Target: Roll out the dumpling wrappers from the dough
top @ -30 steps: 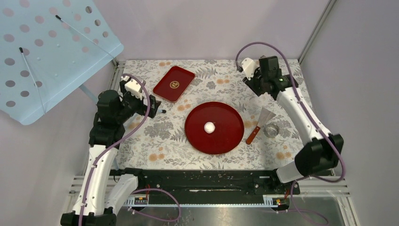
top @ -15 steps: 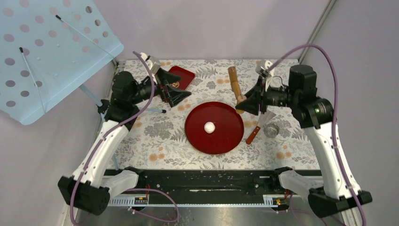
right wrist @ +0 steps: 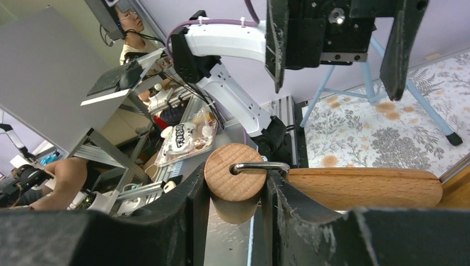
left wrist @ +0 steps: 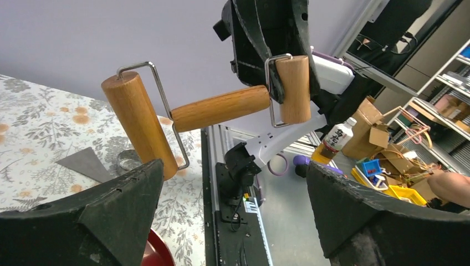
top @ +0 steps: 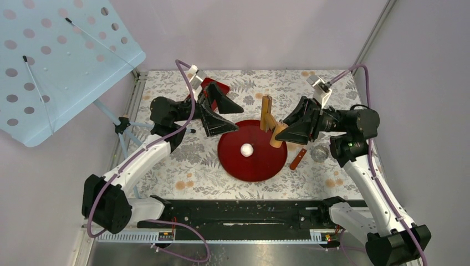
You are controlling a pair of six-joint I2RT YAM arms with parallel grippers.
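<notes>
A small white dough ball (top: pixel 246 149) sits in the middle of a round red plate (top: pixel 266 166). No flat wrapper discs show in any view. My right gripper (top: pixel 281 132) is shut on the small end roll (right wrist: pixel 235 173) of a wooden two-ended roller (top: pixel 267 113) and holds it in the air above the plate's far right rim. In the left wrist view the roller (left wrist: pixel 219 108) hangs level. My left gripper (top: pixel 235 118) is open and empty above the plate's far left rim, facing the roller. Its jaws stand wide apart (left wrist: pixel 233 166).
A small red rectangular tray (top: pixel 213 87) lies at the back left, partly behind my left gripper. A scraper with a red handle (top: pixel 297 159) and a metal ring cutter (top: pixel 319 152) lie right of the plate. A blue perforated stand (top: pixel 55 61) fills the far left.
Both arms have swung in from the back corners to over the plate. My right gripper has carried the wooden roller up and forward towards the plate. The dough ball has not moved.
</notes>
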